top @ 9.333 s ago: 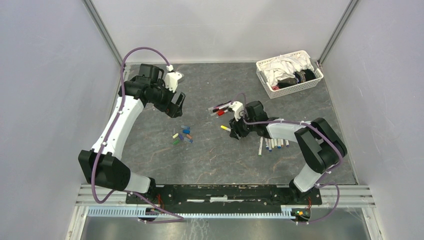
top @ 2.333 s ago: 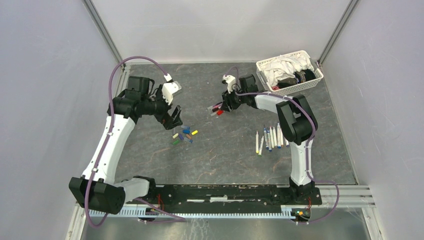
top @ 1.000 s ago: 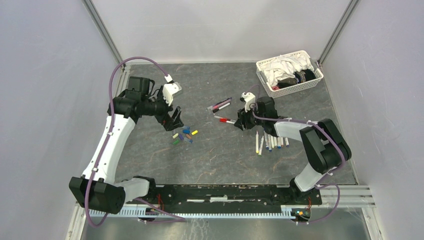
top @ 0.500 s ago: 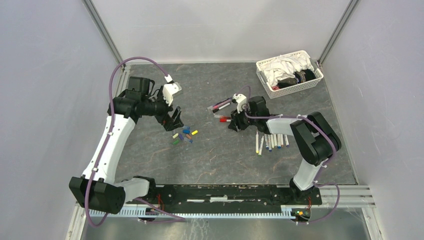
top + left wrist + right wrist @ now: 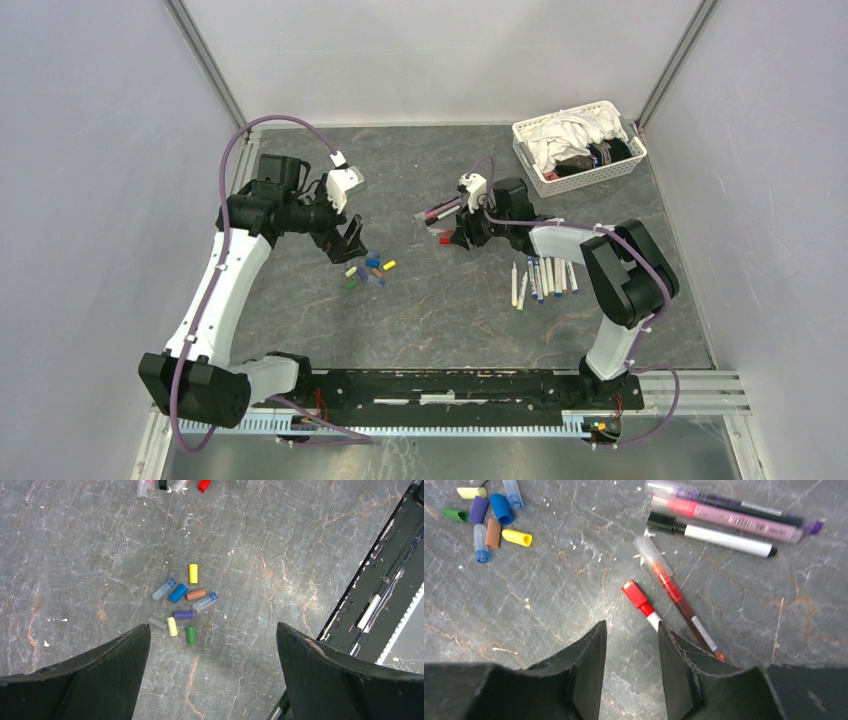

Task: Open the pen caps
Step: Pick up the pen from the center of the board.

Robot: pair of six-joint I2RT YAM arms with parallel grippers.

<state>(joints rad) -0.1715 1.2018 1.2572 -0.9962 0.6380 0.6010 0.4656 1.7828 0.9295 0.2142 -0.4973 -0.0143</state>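
Several loose pen caps in mixed colours lie in a small heap left of centre; they also show in the left wrist view and the right wrist view. My left gripper hangs just above and left of them, wide open and empty. Capped pens lie at centre. My right gripper sits low beside them, open by a narrow gap and empty. A red-capped pen runs under its right finger. A clear-capped red pen lies next to it.
A row of several white pens lies right of centre. A white lattice basket of cloths stands at the back right. Three more capped pens lie side by side beyond the right gripper. The black base rail lies nearby.
My right gripper has moved a little left and up over the capped pens at centre. The left arm and the caps have not moved.
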